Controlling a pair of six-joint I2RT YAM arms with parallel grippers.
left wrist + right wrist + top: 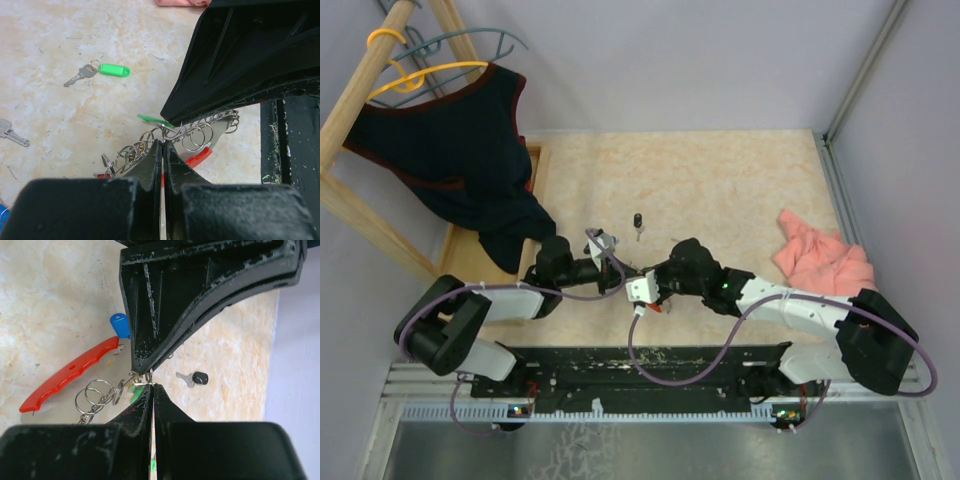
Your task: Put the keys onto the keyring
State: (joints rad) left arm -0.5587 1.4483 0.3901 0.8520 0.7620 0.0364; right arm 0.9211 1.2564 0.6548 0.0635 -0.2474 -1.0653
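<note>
My left gripper (164, 143) is shut, its tips pinching one of the split rings (196, 138) strung along the keyring. The keyring's red band (201, 156) hangs off the table just below it. My right gripper (151, 385) is shut tip to tip against the left one, holding the small ring of a green key (151, 119). In the top view both grippers, left (628, 272) and right (653, 279), meet mid-table. Loose keys lie around: a green-tagged one (113, 69), a black one (195, 378) (638, 222), a blue head (118, 323) half hidden, and a bare metal one (12, 132).
A pink cloth (825, 258) lies at the right of the table. A dark garment (460, 150) hangs on a wooden rack (365, 95) at the back left, reaching down to the table. The black rail (650, 365) runs along the near edge.
</note>
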